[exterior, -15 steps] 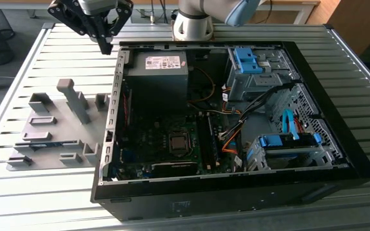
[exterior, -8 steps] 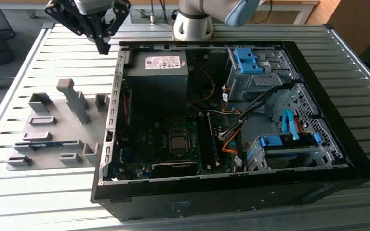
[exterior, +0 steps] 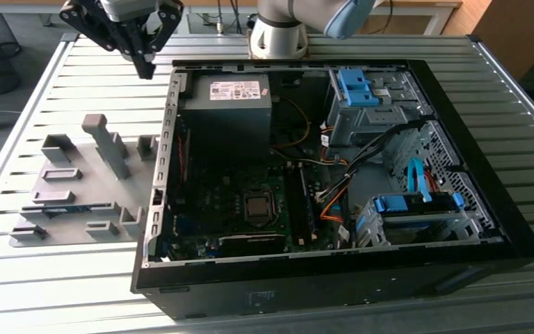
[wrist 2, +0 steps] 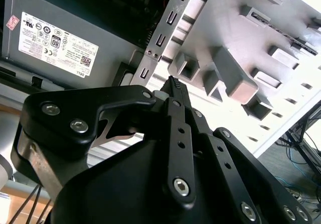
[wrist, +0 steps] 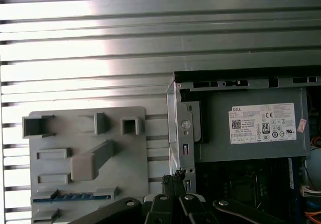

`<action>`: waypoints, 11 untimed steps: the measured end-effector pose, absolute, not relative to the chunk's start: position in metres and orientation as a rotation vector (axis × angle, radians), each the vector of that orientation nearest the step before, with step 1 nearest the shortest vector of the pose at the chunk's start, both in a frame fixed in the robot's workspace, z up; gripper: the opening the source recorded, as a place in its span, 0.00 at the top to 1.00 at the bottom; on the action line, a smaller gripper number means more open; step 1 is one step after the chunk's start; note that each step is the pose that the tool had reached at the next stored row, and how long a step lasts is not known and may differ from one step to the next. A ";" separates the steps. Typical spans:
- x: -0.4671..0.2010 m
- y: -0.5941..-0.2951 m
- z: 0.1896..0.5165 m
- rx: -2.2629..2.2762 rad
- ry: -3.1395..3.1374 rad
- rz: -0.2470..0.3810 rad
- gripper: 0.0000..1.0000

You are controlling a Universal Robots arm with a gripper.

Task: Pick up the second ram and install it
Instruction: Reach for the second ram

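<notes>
The second ram [exterior: 63,207] is a thin blue-green stick standing on edge in a slot of the grey fixture plate [exterior: 26,182], at the exterior view's left. The first wrist view shows the ram [wrist: 70,197] as a blue strip near the fixture's edge, and the second wrist view shows the ram [wrist 2: 281,29] as a dark line. My gripper [exterior: 144,68] hangs above the table beyond the fixture, beside the case's back corner. Its fingers are shut with nothing between them, as both wrist views show [wrist 2: 174,83] [wrist: 176,176]. It is well apart from the ram.
An open black computer case [exterior: 489,229] lies on the slatted metal table [exterior: 91,49]. Inside are a grey power supply [exterior: 225,111], the motherboard with its CPU socket [exterior: 259,207], long black slots [exterior: 300,202], blue drive cages [exterior: 416,205] and cables. Tall grey fixture blocks [exterior: 109,146] stand near the ram.
</notes>
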State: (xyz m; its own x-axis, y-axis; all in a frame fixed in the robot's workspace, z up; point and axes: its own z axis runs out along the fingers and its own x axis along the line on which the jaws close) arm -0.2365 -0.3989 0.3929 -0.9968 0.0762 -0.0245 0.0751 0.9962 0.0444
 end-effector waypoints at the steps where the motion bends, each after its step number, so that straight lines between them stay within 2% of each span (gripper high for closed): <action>1: -0.237 -0.399 0.393 0.118 3.112 0.068 0.90; 11: -0.243 -0.399 0.393 0.118 3.112 0.068 0.90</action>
